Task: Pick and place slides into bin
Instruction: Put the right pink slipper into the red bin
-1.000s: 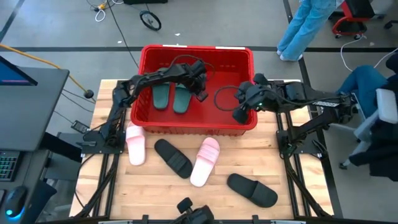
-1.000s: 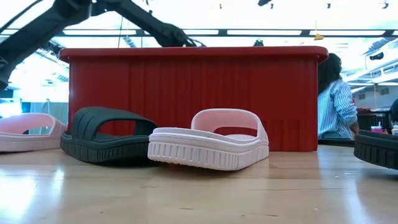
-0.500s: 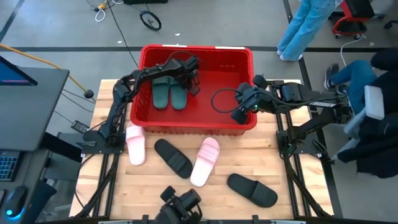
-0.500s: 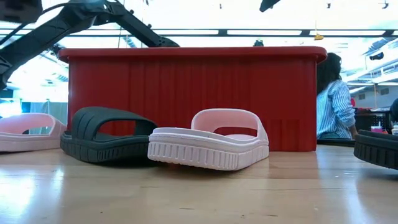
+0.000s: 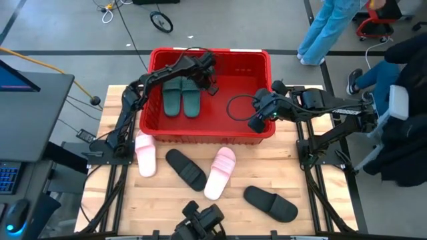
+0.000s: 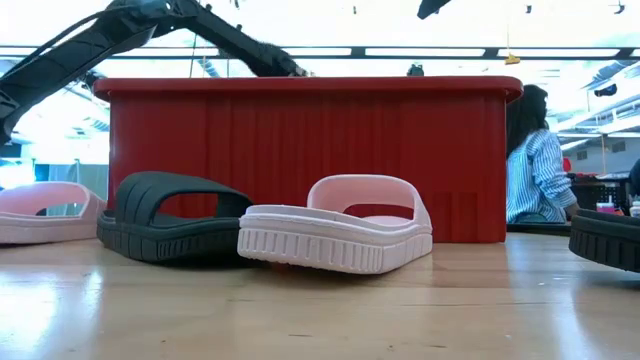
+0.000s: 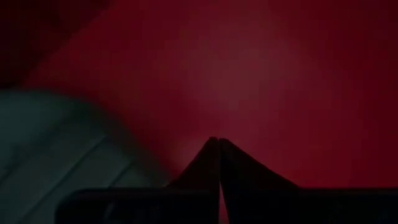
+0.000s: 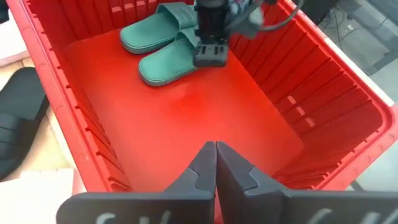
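The red bin [image 5: 210,137] stands at the table's far middle. Two dark green slides [image 5: 173,100] [image 5: 191,100] lie side by side, soles down, on its floor. My left gripper [image 5: 208,81] is shut inside the bin, just right of the nearer green slide [image 7: 50,155]; the right wrist view shows it [image 8: 210,56] at that slide's edge [image 8: 171,65]. My right gripper [image 5: 257,121] is shut over the bin's right near corner, empty. Two pale pink slides [image 5: 145,155] [image 5: 220,172] and two black slides [image 5: 187,168] [image 5: 270,203] lie on the table.
The bin's tall wall [image 6: 310,160] stands behind the black slide [image 6: 170,220] and pink slide [image 6: 335,230] in the low view. A dark camera mount [image 5: 200,223] sits at the near edge. People stand or sit beyond the table's far right [image 5: 400,107].
My left gripper has gone a little toward the bin's far wall, staying inside the bin. The green slide beside it has shifted slightly and now lies closer alongside the other one.
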Robot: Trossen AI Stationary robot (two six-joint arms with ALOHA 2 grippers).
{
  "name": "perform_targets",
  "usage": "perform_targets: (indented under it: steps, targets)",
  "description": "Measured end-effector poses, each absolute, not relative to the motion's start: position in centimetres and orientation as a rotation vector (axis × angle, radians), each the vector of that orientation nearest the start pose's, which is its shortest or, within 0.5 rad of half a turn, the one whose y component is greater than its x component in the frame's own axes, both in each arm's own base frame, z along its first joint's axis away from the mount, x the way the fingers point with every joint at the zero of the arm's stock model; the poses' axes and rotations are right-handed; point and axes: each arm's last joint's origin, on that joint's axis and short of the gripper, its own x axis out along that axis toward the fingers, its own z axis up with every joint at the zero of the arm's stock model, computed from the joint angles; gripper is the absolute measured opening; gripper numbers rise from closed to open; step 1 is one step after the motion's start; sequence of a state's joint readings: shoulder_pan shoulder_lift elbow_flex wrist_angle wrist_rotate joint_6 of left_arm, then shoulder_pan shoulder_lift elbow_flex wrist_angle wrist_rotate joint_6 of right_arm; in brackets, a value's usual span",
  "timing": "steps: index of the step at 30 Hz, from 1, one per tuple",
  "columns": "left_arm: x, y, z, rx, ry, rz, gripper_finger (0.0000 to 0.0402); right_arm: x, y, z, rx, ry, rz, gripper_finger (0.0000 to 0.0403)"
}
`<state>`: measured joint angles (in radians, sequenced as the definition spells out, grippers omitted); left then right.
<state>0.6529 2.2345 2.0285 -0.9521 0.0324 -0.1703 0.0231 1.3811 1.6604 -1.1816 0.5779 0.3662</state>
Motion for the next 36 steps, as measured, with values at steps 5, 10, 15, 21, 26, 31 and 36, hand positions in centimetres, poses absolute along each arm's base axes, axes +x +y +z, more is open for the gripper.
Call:
perform_targets:
  steps: [5, 10, 15, 21, 26, 31, 36]
  targets:
    - [38.6, 27.4, 29.9, -0.494, 0.961, 0.615, 0.0008, 24.7, -0.3, 41.1, 0.08, 0.779, -0.629, 0.0005]
    - [36.8, 23.2, 36.5, -0.483, 0.799, 0.535, 0.0014, 24.7, 2.4, 38.5, 0.052, 0.881, -0.54, 0.0007]
    - [32.6, 17.7, 42.8, -0.511, 0.717, 0.459, 0.0004, 24.3, 7.4, 34.8, 0.05, 0.93, -0.415, 0.0005]
    - [28.9, 10.5, 47.4, -0.595, 0.649, 0.37, 0.0027, 24.4, 11.8, 29.9, 0.053, 0.821, -0.287, 0.0018]
    - [27.0, 4.3, 48.1, -0.651, 0.764, 0.275, 0.003, 25.1, 11.9, 27.0, 0.052, 0.793, -0.199, 0.0075]
    - [26.7, -2.5, 47.6, -0.602, 0.844, 0.303, 0.0012, 26.2, 11.0, 25.4, 0.149, 0.72, -0.172, 0.0153]
    - [27.1, -8.0, 46.7, -0.582, 0.776, 0.413, 0.0005, 27.5, 11.9, 24.1, 0.117, 0.598, -0.065, 0.0216]
